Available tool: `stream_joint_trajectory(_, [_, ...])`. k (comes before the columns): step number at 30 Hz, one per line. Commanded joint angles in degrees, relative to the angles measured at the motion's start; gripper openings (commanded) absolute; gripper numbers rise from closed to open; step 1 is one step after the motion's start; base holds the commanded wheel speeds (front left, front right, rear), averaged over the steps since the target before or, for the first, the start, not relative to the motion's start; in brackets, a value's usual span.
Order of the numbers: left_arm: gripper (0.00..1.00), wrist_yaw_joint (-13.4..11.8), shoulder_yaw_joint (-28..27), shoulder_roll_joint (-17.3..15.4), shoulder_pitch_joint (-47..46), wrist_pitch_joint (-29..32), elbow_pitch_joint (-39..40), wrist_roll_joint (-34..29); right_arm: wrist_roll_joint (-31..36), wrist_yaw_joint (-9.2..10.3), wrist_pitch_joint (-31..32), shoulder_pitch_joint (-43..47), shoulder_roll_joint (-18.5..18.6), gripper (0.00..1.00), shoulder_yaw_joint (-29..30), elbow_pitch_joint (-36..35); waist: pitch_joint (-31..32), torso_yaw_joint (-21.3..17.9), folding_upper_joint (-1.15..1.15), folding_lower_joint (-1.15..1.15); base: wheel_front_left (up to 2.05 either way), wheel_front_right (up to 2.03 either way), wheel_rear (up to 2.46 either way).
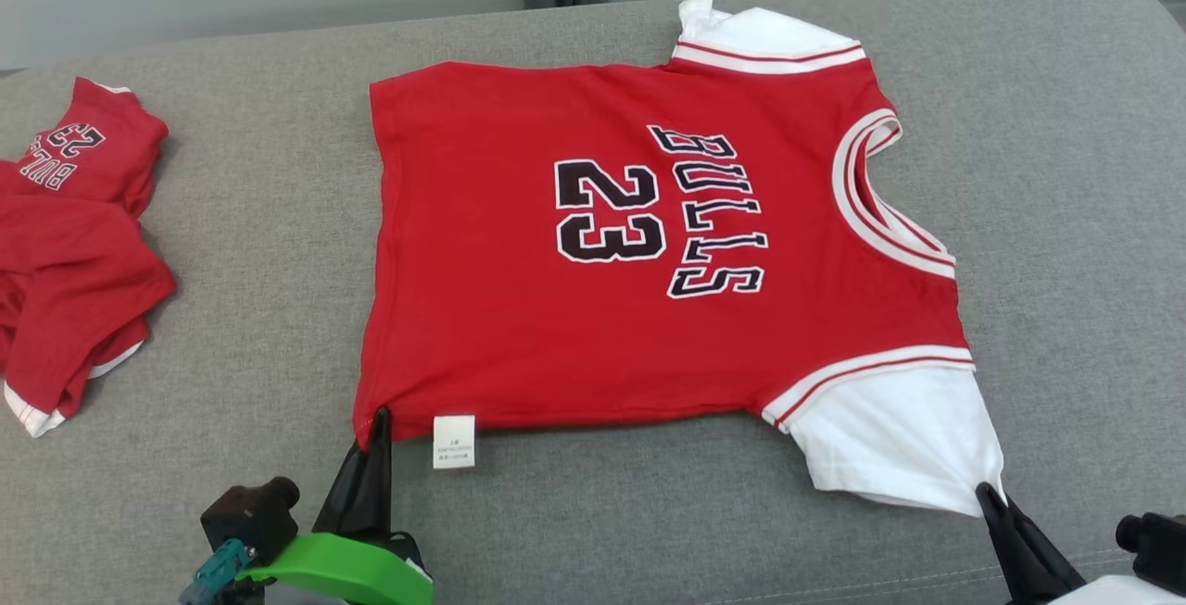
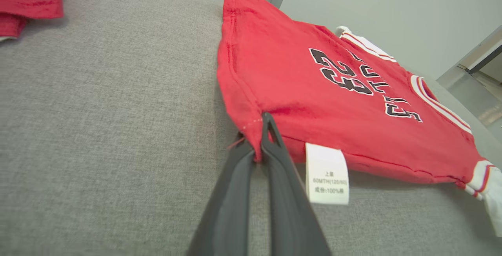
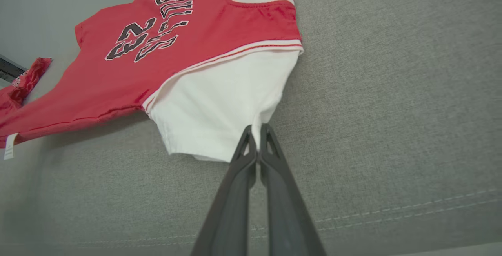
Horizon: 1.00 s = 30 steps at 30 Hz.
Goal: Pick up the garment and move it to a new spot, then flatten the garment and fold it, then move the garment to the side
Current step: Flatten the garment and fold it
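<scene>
Grey sofa cushion underneath, pale wall behind. Pinching the hem corner of the red jersey with the left end effector, closed tight on the cloth, care label just to its right. Clamping the cuff corner of the white sleeve with the right end effector, likewise closed on fabric. Gripping both near corners, probably to tension that edge and carry it over for a fold. Lying spread and nearly flat beyond both sets of fingertips, print up. Farther off past the left end effector, crumpled second jersey, well apart.
</scene>
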State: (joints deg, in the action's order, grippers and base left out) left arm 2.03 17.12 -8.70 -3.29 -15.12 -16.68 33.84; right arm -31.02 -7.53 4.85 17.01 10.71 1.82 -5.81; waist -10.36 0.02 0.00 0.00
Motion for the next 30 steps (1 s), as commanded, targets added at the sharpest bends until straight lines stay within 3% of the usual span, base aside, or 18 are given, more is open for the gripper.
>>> stream_joint_trajectory(1, [0.0, 0.3, -0.61, -0.57, 1.27, -0.03, 0.03, -0.65, 0.5, 0.09, 0.6, 1.11, -0.58, 0.0, 0.46, -0.8, 0.1, 0.12, 0.0, 0.0, 0.0, 0.0, 0.0])
stream_joint_trajectory(12, [0.0, 0.95, -0.2, 0.83, 1.2, -0.03, -1.97, -0.55, 1.21, 0.09, 1.59, -2.47, -0.93, 0.0, 1.42, -1.2, 0.25, 0.72, 0.0, 0.0, 0.0, 0.0, 0.0])
stream_joint_trajectory(30, [0.0, 2.17, 1.48, 2.54, -6.99, 1.27, -3.22, 0.69, 0.92, 0.09, 2.68, -25.75, 6.14, 0.0, -1.57, 9.65, -2.2, 2.47, 0.0, 0.0, 0.0, 0.0, 0.0])
